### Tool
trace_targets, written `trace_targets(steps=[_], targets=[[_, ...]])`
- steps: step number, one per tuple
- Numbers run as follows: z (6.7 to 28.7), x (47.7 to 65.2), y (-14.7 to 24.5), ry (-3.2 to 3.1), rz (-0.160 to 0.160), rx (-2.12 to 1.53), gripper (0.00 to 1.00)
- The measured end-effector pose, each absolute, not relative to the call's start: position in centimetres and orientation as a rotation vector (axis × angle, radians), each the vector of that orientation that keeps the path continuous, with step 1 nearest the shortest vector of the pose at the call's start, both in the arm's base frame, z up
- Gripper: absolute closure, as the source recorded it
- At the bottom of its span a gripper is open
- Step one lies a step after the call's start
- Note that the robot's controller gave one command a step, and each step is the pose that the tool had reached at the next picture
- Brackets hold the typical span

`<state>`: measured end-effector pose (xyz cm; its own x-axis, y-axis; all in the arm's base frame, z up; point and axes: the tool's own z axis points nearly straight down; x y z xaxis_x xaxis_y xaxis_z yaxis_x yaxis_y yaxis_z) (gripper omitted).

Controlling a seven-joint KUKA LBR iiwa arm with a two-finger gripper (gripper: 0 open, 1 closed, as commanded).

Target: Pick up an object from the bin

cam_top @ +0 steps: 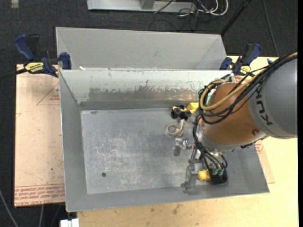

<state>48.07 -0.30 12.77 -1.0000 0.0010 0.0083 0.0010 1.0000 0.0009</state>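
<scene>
Firstly, bin [118, 150]: grey metal, sloping walls, flat scuffed floor; the left half of the floor is bare metal; the few loose things all lie in the right half
Arm [279, 103]: grey, reaching in from the right; it hangs over the right side of the bin
Orange cover [232, 124]: rounded, on the wrist; it hides part of the floor on the right
Cables [213, 96]: looped over the far side of the orange cover, running back along the arm
Gripper [188, 181]: pointing down into the near right part of the bin, low by the near wall; I cannot tell whether it is apart or together; nothing can be made out in its grasp
Tan loop [173, 129]: curled piece on the floor, right of centre, far side of the gripper and well apart from it
Black and yellow piece [179, 111]: at the foot of the far wall; just left of a plain yellow bit [192, 107]
Grey metal bit [178, 146]: between the tan loop and the gripper
Dark green piece [218, 176]: near right, under the wrist
Small yellow piece [203, 175]: nearest thing to the gripper, just right of it, near the near wall; contact unclear
</scene>
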Motion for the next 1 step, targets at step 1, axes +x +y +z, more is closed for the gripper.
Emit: trace_targets(steps=[1], targets=[[13.19,48.26,-0.3,-3.141,-0.001,-0.001,0.0]])
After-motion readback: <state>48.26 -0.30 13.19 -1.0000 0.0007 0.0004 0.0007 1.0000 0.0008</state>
